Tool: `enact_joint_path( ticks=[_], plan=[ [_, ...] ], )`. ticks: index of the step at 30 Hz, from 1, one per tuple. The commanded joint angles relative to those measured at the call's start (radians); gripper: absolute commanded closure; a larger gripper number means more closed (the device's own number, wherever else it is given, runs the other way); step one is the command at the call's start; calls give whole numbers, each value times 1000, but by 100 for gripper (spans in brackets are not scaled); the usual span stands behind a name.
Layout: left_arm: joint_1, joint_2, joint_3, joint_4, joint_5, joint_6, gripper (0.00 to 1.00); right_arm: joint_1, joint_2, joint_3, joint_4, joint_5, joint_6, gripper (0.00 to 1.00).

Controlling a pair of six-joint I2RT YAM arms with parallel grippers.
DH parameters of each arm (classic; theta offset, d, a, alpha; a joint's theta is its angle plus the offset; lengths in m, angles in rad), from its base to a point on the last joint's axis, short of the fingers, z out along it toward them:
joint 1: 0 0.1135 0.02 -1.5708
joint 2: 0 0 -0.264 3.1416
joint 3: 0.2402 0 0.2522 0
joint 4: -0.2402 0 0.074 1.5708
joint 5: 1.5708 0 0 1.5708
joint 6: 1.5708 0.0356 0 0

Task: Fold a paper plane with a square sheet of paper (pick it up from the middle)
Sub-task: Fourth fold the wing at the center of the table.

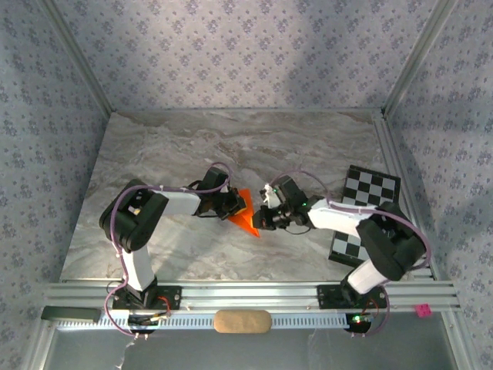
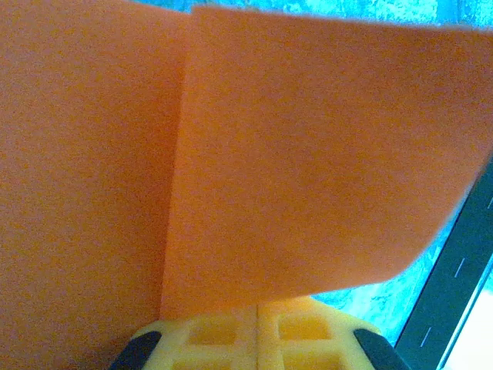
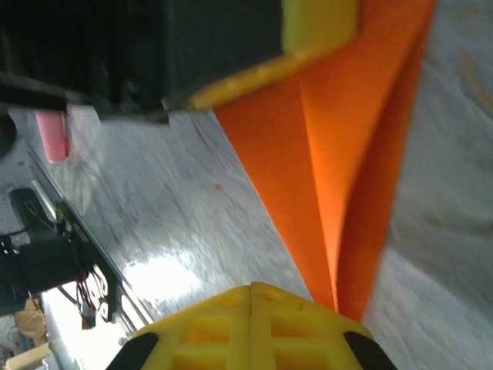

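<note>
The square sheet of paper (image 1: 245, 216) is bright orange and folded into a pointed triangular shape with a centre crease, and it lies mid-table between the two grippers. My left gripper (image 1: 231, 205) is at its left edge. In the left wrist view the paper (image 2: 293, 154) spreads out from the left gripper (image 2: 258, 327), whose jaws are shut on it. My right gripper (image 1: 266, 218) touches the paper's right side. In the right wrist view the right gripper (image 3: 252, 312) has its jaws shut. The paper (image 3: 339, 169) narrows to a tip that slips behind its right finger.
A black-and-white checkerboard card (image 1: 368, 202) lies at the right under the right arm. A small pink stick (image 1: 421, 311) rests by the front rail, and a tan pad (image 1: 242, 321) sits on the rail (image 1: 254, 295). Bare marble stretches behind the grippers.
</note>
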Motion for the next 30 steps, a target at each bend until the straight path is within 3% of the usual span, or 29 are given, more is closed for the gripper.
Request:
enact_joint_path(
  ticks=[1,9,30],
  plan=[
    [5,24,-7,-44,-50,14,92,16,69,57,22,-29,29,97],
    [5,26,-8,-41,-49,14,92,17,164,52,20,2,40,98],
    [10,20,-12,-52,-63,10,92,22,76,-175,109,-14,92,97]
  ],
)
